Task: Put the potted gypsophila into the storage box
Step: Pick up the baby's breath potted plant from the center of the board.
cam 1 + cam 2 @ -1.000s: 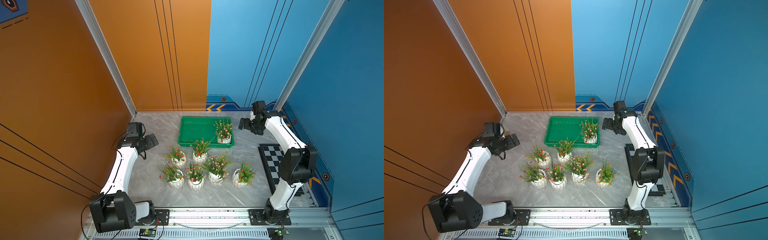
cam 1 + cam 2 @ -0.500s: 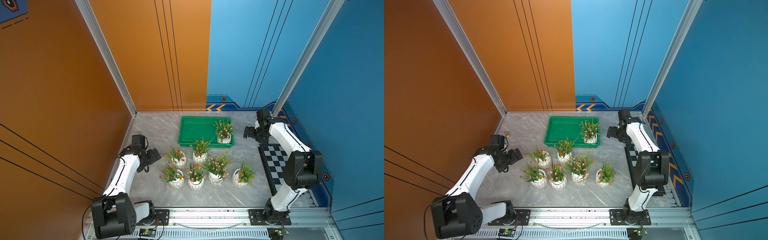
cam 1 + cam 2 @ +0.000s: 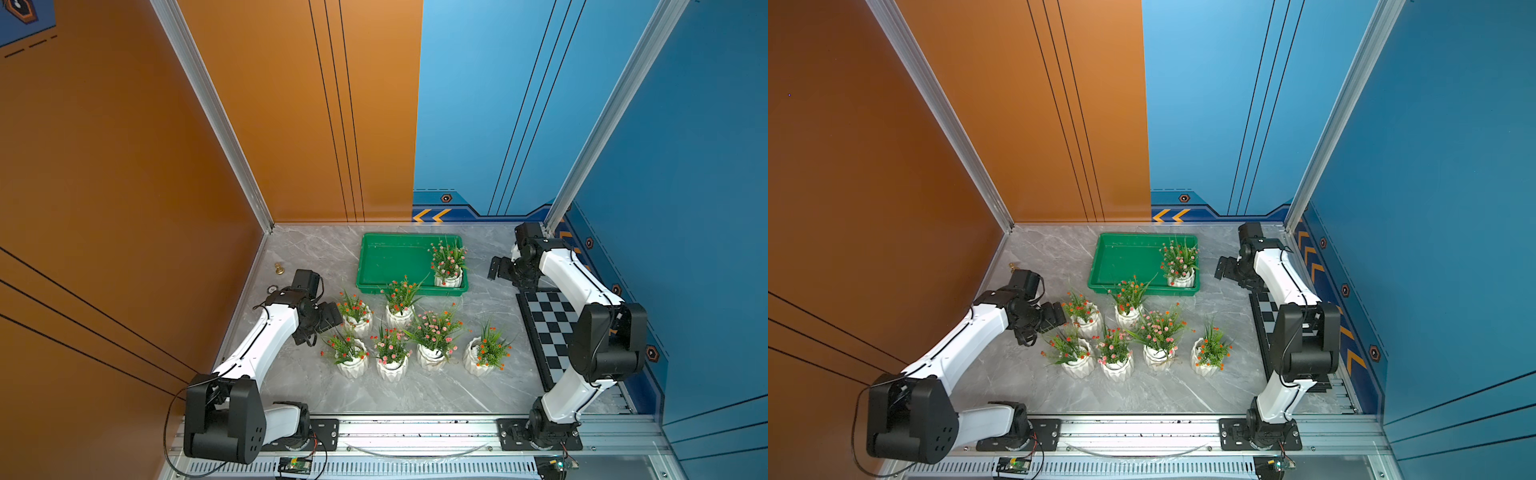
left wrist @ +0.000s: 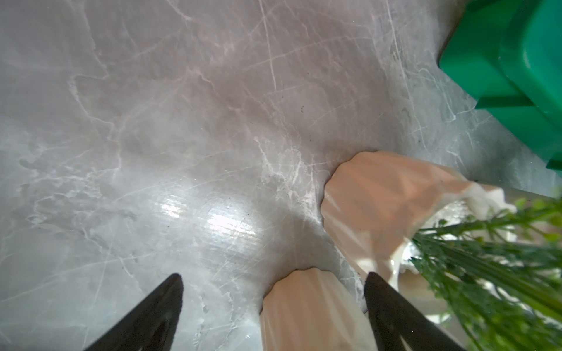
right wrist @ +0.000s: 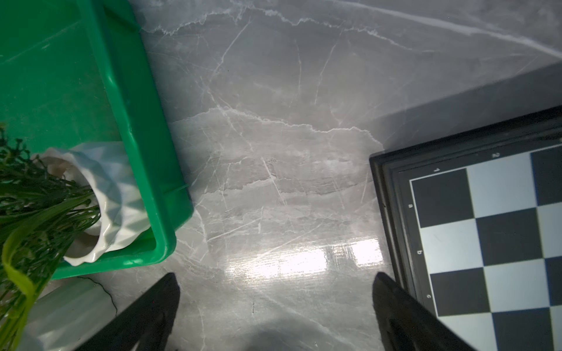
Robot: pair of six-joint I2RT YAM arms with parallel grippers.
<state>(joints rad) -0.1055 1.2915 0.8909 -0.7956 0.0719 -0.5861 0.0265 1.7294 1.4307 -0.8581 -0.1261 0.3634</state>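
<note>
Grey marble tabletop is carrying everything. Six of the potted gypsophila are standing clustered in front of the storage box; a seventh pot is sitting in its near right corner. Now the left gripper is hanging low at the cluster's left edge, fingers apart, one white pot rising between them, contact unclear. Meanwhile the right gripper is hovering over bare tabletop between box and checkered board, fingers spread wide.

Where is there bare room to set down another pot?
The storage box is bare from its left rim to the one pot in its near right corner. Marble between box and checkered board is bare, below the right gripper. Crowded: six pots before the box.
</note>
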